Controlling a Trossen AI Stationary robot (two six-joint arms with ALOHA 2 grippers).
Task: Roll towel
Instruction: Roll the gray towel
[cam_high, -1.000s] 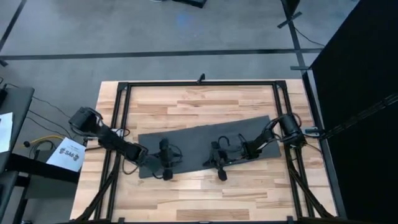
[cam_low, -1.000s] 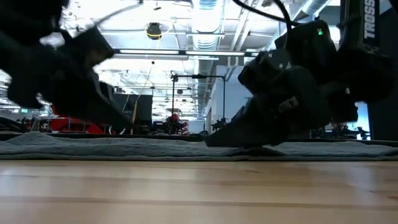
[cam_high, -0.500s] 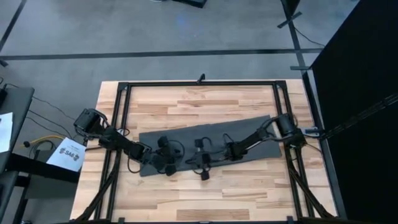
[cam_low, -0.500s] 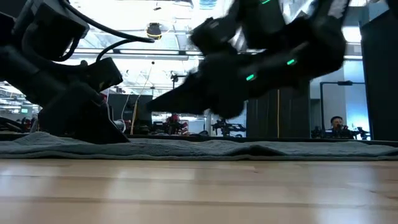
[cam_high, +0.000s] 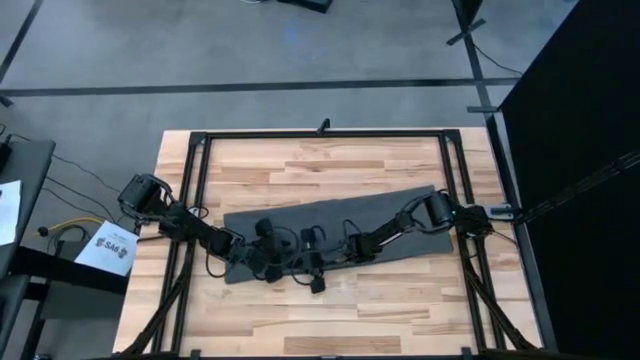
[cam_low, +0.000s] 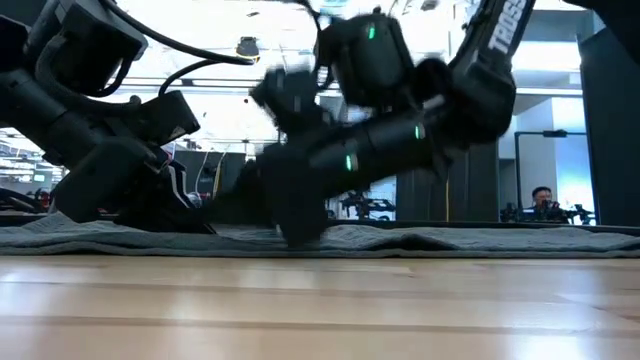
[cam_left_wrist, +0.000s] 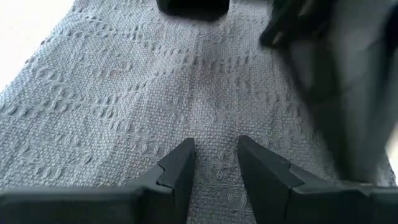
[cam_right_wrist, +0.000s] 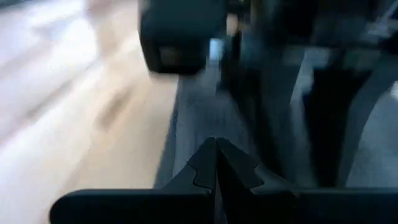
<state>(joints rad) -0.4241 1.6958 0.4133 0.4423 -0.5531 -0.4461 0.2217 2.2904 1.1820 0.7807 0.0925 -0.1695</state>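
The towel (cam_high: 330, 232) lies flat and unrolled on the pale, striped wooden table (cam_high: 330, 165), a long dark grey strip set slightly askew; the left wrist view shows what the high view cannot, a soft woven cloth (cam_left_wrist: 155, 99) with a raised looping pattern. The left gripper (cam_left_wrist: 214, 165) rests low over that weave near the strip's left end, its dark angular fingers (cam_left_wrist: 180, 168) a narrow gap apart with nothing between them; seen from above, it (cam_high: 268, 268) sits at the near edge of the cloth. The right gripper (cam_high: 316, 280) is stretched across to just beside the left one, at the same near edge; its wrist view shows blunt notched fingertips (cam_right_wrist: 214, 163) pressed together, closed on nothing, cloth edge ahead and bare wood alongside. The low view shows both arms down at the towel (cam_low: 450, 238), whose edge lies in a thin rumpled line.
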